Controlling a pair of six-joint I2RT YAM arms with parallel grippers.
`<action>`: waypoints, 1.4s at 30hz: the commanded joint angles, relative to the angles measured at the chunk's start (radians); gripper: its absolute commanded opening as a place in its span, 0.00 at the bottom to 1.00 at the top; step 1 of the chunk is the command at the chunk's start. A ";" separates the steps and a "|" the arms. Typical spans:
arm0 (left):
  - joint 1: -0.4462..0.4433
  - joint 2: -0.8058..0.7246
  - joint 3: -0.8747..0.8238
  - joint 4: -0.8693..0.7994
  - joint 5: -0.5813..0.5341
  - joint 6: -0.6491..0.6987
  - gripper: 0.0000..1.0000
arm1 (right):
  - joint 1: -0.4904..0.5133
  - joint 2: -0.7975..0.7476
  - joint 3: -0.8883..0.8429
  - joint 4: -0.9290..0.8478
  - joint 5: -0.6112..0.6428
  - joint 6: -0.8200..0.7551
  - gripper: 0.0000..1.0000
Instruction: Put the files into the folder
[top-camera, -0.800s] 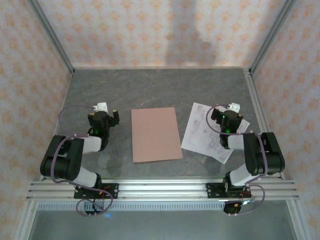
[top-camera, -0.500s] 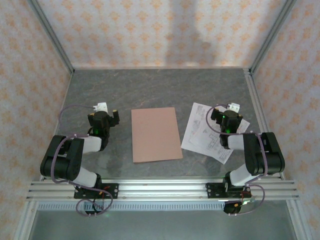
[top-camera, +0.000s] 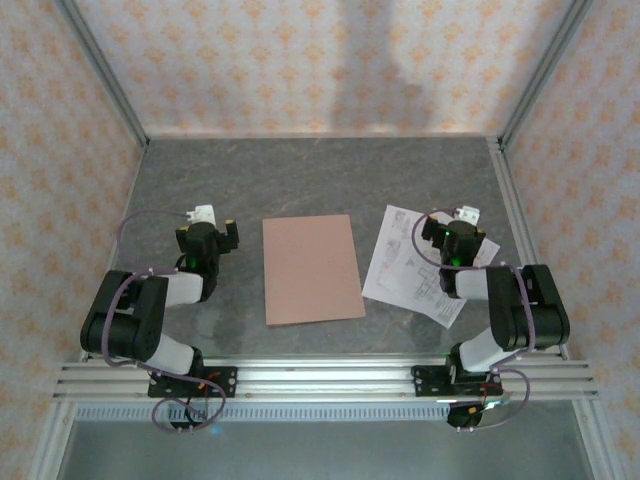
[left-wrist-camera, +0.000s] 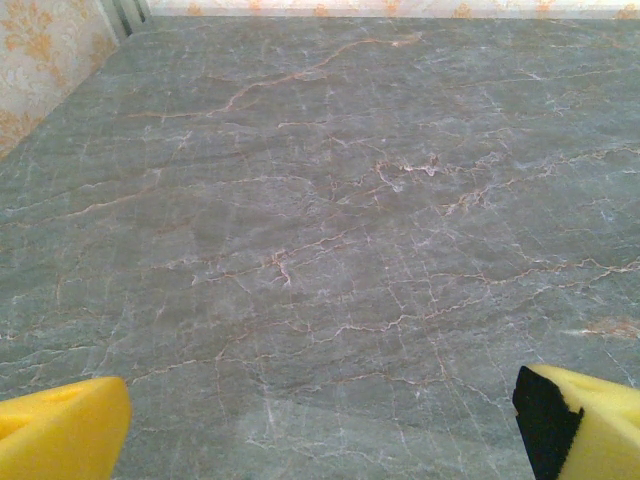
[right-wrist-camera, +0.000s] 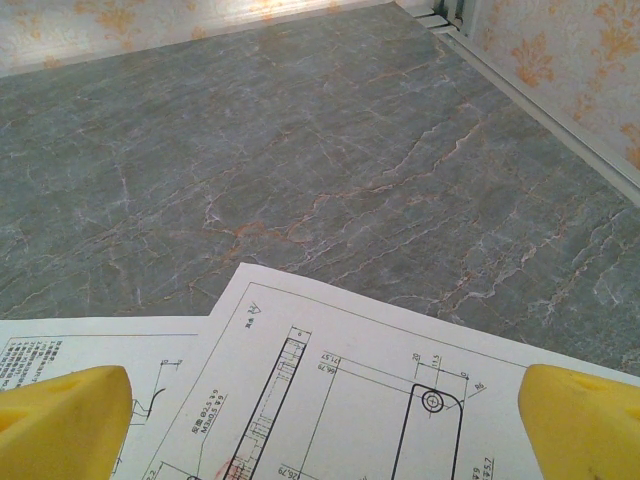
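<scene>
- The folder (top-camera: 312, 269) lies flat and closed in the middle of the grey marbled desk (top-camera: 320, 175), between the two arms, with its long sides running away from them.
- The files (top-camera: 405, 265) lie on the desk to the right of the folder. Their near left corner meets the folder's edge, with a wedge of bare desk beyond.
- The sheets are skewed to the folder and overlap one another loosely rather than sitting in a neat stack.
- From the right wrist, two sheets of the files (right-wrist-camera: 330, 390) can be told apart. The upper one carries a line drawing with dimension marks. The one under it peeks out at the left with fine print.
- The right fingers (right-wrist-camera: 60, 420) stand wide apart with nothing between them, poised over the far edge of the files. From above, that wrist covers the right part of the sheets. It does not touch the paper.
- The left fingers (left-wrist-camera: 60, 430) are also spread wide and hold nothing, with only bare desk beneath them.
- The left arm is folded back on the left of the folder, well clear of it.
</scene>
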 joint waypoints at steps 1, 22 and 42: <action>0.012 0.010 0.025 0.029 -0.032 0.010 1.00 | 0.002 0.004 0.017 0.013 -0.010 -0.013 0.99; -0.087 -0.449 0.612 -1.112 -0.270 -0.565 1.00 | 0.021 -0.570 0.450 -1.155 0.216 0.769 0.99; -0.568 -0.292 0.403 -1.482 0.113 -1.002 0.84 | 0.794 -0.492 0.469 -1.507 -0.090 1.005 0.71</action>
